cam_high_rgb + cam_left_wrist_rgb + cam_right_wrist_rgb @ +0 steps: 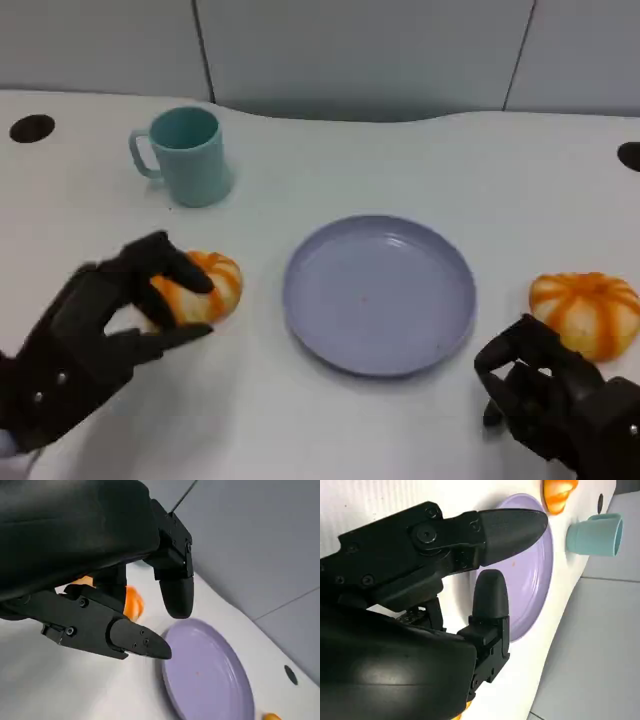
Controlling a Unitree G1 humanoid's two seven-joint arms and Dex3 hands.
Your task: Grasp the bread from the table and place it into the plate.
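The left hand (pixel 95 335) hovers by the left bread (pixel 200 288), fingers open and empty; the bread appears to rest on the white table (pixel 330 160), though contact is unclear. The purple plate (pixel 378 293) lies at centre. The right hand (pixel 555 400), fingers loosely apart and holding nothing, sits just beside a second bread (pixel 587 313). A teal mug (pixel 185 155) stands behind.

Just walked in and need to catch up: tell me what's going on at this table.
The left robot hand hovers empty by an orange-striped bread roll that sits on the table left of the purple plate. The plate has nothing on it yet. A second bread roll lies right of the plate, with the right robot hand beside it, holding nothing. A teal mug stands farther back.
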